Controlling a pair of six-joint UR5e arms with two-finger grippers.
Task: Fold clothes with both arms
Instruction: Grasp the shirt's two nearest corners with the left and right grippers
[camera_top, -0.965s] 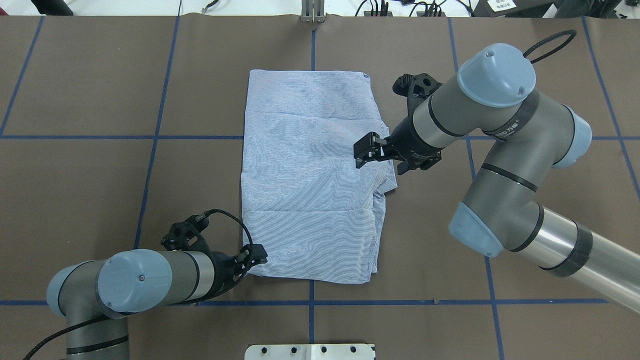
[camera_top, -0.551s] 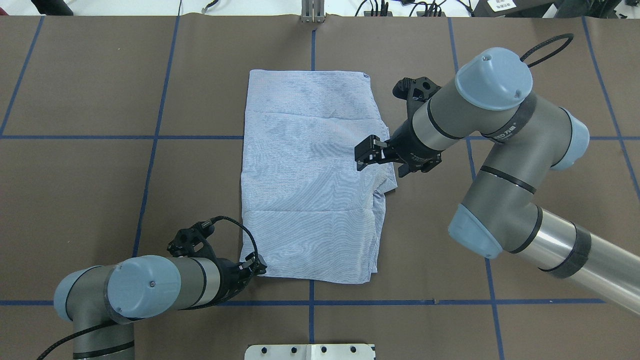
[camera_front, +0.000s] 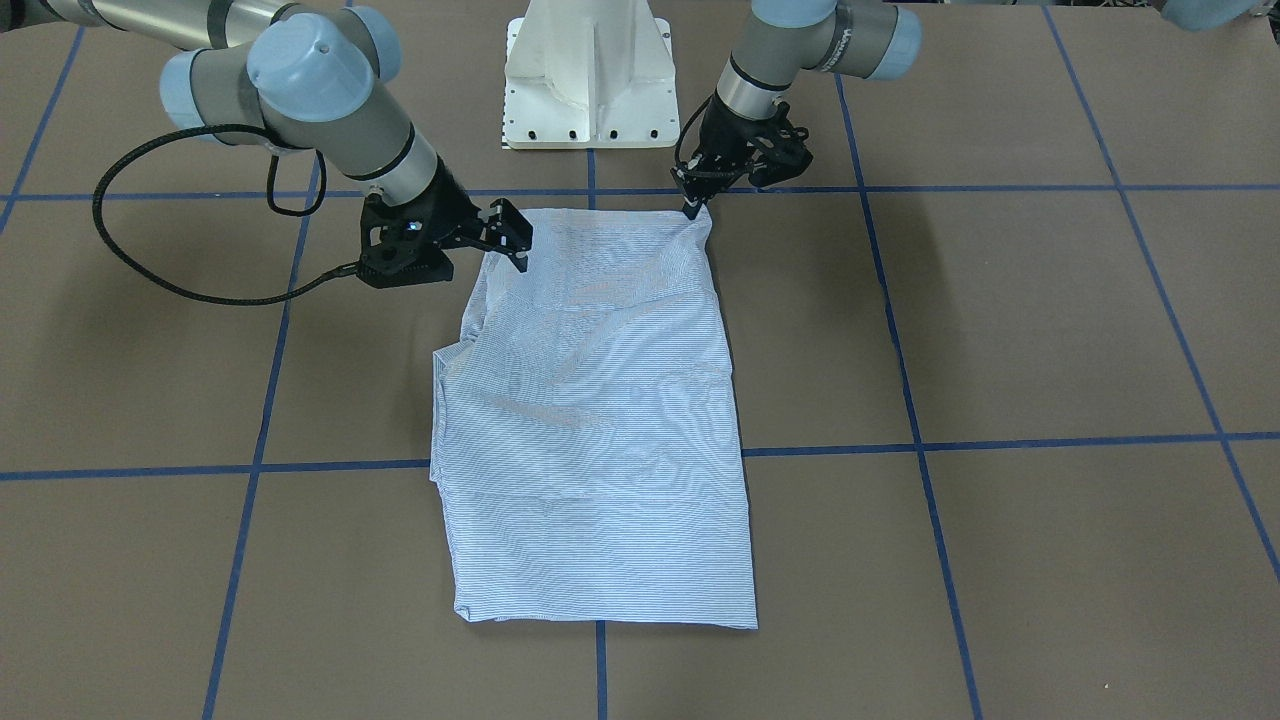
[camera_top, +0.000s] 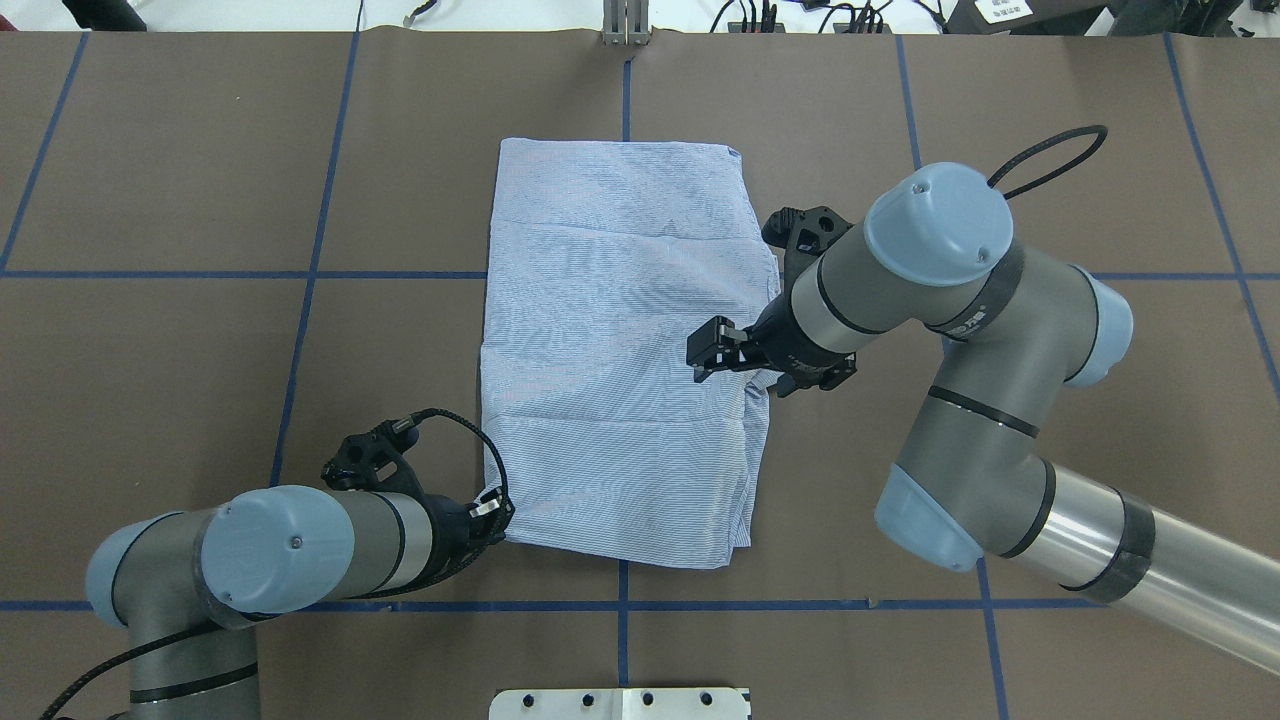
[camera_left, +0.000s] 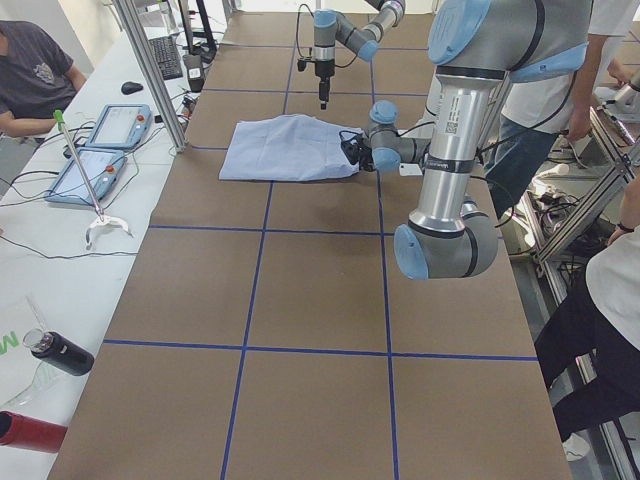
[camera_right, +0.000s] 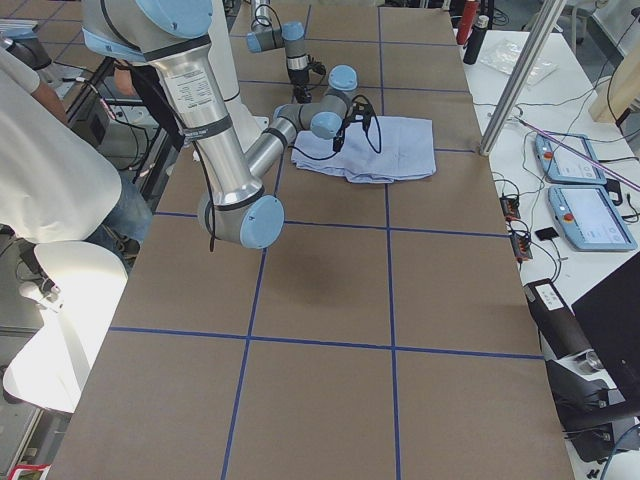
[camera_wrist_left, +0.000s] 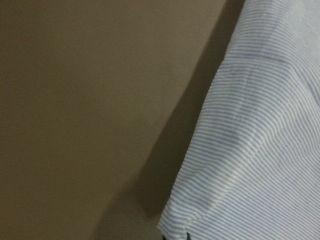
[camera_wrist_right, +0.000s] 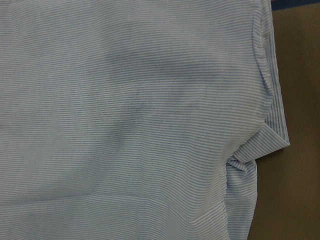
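Note:
The light blue striped shirt (camera_top: 620, 350) lies folded into a long rectangle mid-table, also seen in the front view (camera_front: 590, 420). My left gripper (camera_top: 497, 510) sits low at the shirt's near-left corner and is shut on that corner (camera_front: 692, 205). The left wrist view shows the corner's edge (camera_wrist_left: 260, 150) slightly raised, with a shadow under it. My right gripper (camera_top: 700, 355) hovers open over the shirt's right side, beside a bunched fold (camera_front: 510, 240). The right wrist view is filled with striped cloth (camera_wrist_right: 125, 125), with no fingers showing.
The brown table cover carries blue tape lines (camera_top: 622, 600). The white pedestal base (camera_front: 588, 75) stands at the robot's edge. A side bench holds control tablets (camera_left: 100, 150) and bottles (camera_left: 55, 352). People (camera_right: 50, 170) stand by the robot.
My right gripper has moved toward the robot and slightly left over the shirt. My left gripper has closed on the near-left corner.

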